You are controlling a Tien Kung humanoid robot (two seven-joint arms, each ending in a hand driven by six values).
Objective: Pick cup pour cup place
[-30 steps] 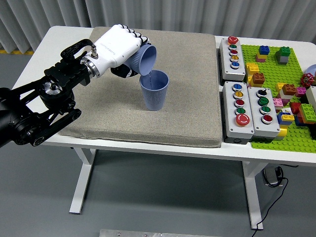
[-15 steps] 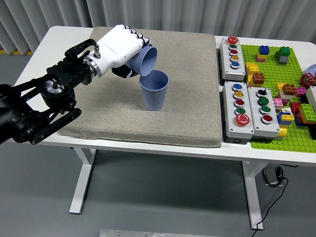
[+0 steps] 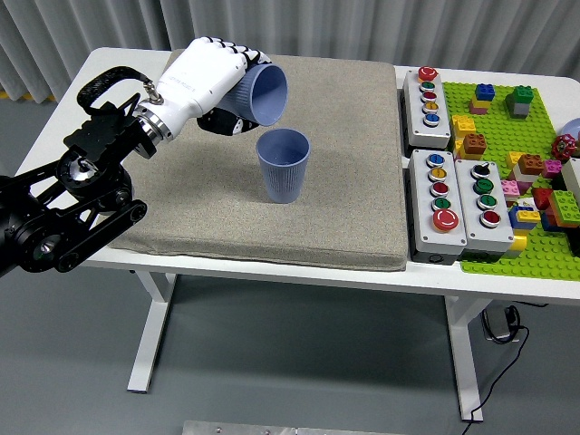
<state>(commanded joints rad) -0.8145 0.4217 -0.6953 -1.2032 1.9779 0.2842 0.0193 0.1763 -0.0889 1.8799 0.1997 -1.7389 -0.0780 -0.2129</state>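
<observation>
A blue ribbed cup [image 3: 282, 166] stands upright on the beige mat [image 3: 344, 199], near its middle. My left hand [image 3: 213, 82], white with black fingers, is shut on a second blue cup [image 3: 260, 92]. That cup lies tilted on its side, mouth facing right, held above and to the left of the standing cup. The two cups do not touch. No stream shows between them. My right hand is out of view.
Grey button boxes [image 3: 430, 95] [image 3: 458, 201] with coloured buttons sit right of the mat. A green baseplate [image 3: 535, 245] with several toy bricks lies at the far right. Bare white table [image 3: 100, 82] shows left of the mat.
The held cup has lifted up and away from the standing cup's rim, tipping back toward level. The thin stream seen a second ago is gone.
</observation>
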